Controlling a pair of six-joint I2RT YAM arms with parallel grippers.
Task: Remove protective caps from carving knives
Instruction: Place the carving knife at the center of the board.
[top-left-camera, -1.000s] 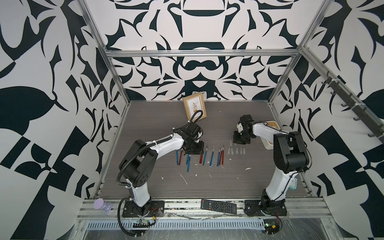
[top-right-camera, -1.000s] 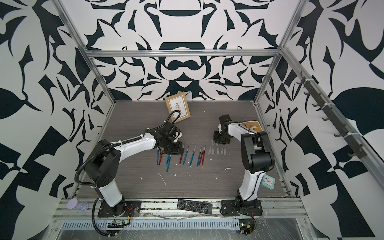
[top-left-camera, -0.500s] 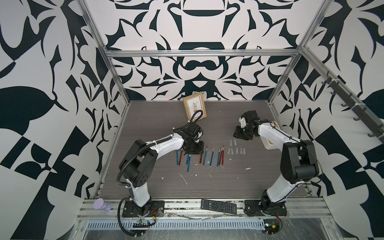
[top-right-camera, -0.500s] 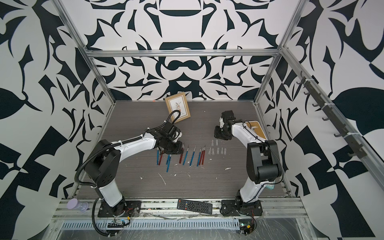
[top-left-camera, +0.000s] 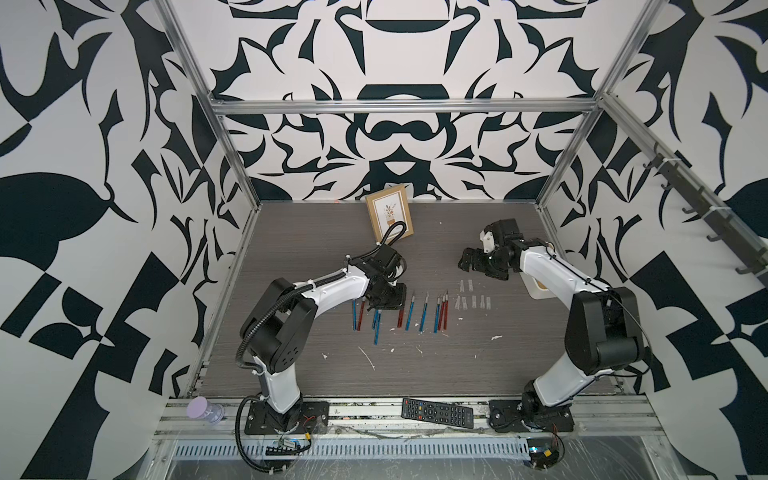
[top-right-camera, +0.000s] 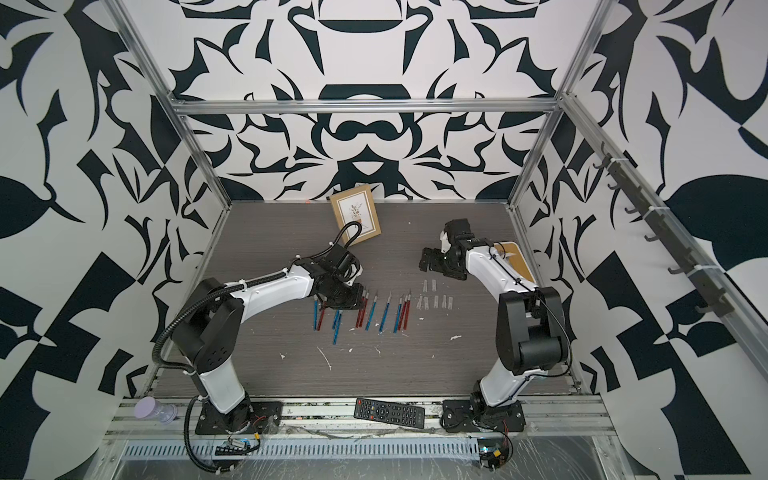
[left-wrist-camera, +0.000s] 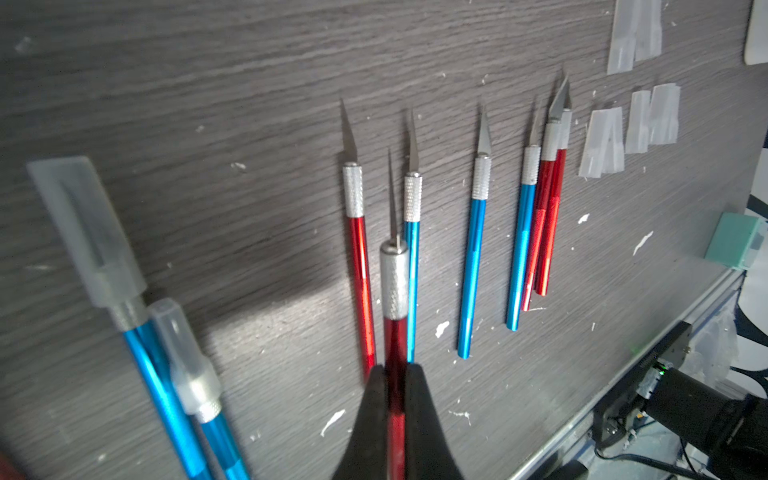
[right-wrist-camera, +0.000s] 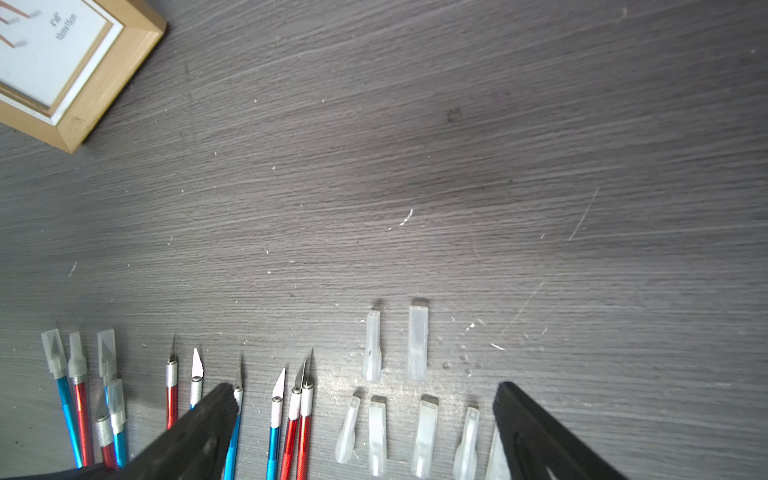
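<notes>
Dark wood-grain table (top-left-camera: 436, 374) enclosed by black-and-white patterned walls. A wooden picture frame (top-left-camera: 390, 212) stands near the back wall. A black remote control (top-left-camera: 437, 413) and a lilac-capped container (top-left-camera: 205, 409) lie on the front metal rail. White flecks (top-left-camera: 367, 357) dot the table.

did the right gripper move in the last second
Yes. The right gripper has risen from the loose protective caps it was over, and its fingers have opened.
</notes>
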